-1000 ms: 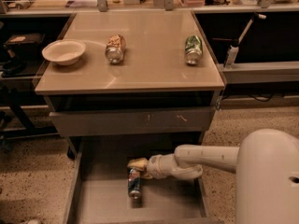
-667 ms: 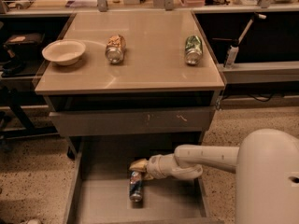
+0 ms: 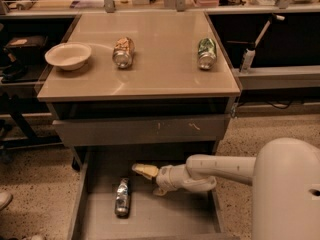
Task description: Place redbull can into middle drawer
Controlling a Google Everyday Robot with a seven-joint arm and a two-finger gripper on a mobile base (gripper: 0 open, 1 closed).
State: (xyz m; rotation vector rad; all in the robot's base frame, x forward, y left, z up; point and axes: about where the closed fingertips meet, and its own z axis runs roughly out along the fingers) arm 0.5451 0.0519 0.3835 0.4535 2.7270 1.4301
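Observation:
The redbull can (image 3: 122, 197), slim and silver with blue patches, lies on its side on the flat bottom of the open middle drawer (image 3: 170, 218), left of centre. My gripper (image 3: 150, 181) reaches into the drawer from the right. It is open and empty, and its tan fingertips (image 3: 144, 170) are a short way up and right of the can, not touching it.
On the tabletop (image 3: 160, 76) lie an orange-tan can (image 3: 123, 52) and a green can (image 3: 206, 53), with a white bowl (image 3: 68, 56) at the left. The closed drawer front with white scratches (image 3: 142, 129) hangs just above my arm. The drawer's side walls (image 3: 79, 204) bound the tray.
The can has moved left across the drawer bottom and now lies apart from the gripper. The gripper has lifted slightly and opened wide.

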